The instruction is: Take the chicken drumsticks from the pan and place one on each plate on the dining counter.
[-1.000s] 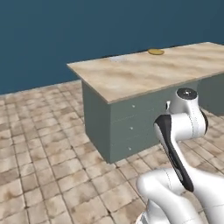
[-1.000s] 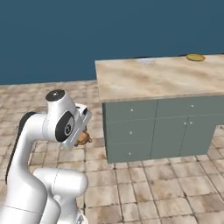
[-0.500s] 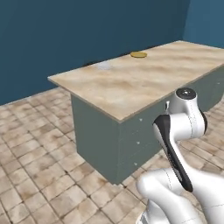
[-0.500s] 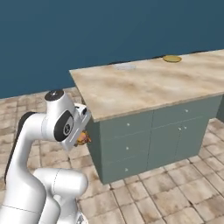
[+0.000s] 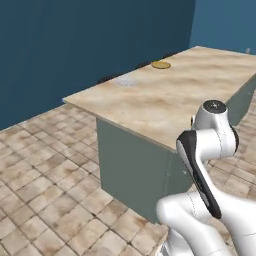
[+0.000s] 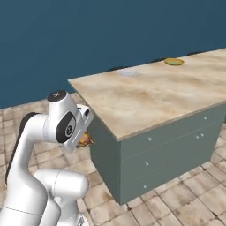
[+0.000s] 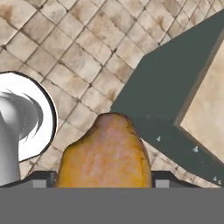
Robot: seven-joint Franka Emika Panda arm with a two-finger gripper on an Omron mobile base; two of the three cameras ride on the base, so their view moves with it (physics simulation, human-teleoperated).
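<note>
A white robot arm stands on a tiled kitchen floor beside the dining counter (image 5: 150, 100), a long island with a beige marbled top and grey-green sides. In the hand view, one golden-brown chicken drumstick (image 7: 105, 153) fills the lower centre, wedged between the two dark fingertips of the gripper (image 7: 104, 178). The jaws stand fairly wide and are closed against the meat, so the drumstick is held. In the right base view a small patch of the same orange-brown meat (image 6: 84, 140) peeks out under the arm's wrist, at about 9 o'clock from the near corner of the counter and lower than the counter top.

Two plates lie on the counter top, both apparently bare, though they are small and far off. The pale grey-white plate (image 5: 125, 81) lies toward the far edge. The golden-yellow plate (image 5: 161, 65) lies at about 2 o'clock from it, further along the same edge. In the right base view the pale plate (image 6: 128, 73) and the yellow plate (image 6: 174, 62) show in the same order.

Judged from this, the task is roughly a quarter to a third done: one drumstick has been lifted and is being carried, but none appears to be on a plate yet. Left to do: set this one on a plate, fetch the second, and place it on the other plate.

Count: one drumstick visible, two plates, one counter, one gripper.
</note>
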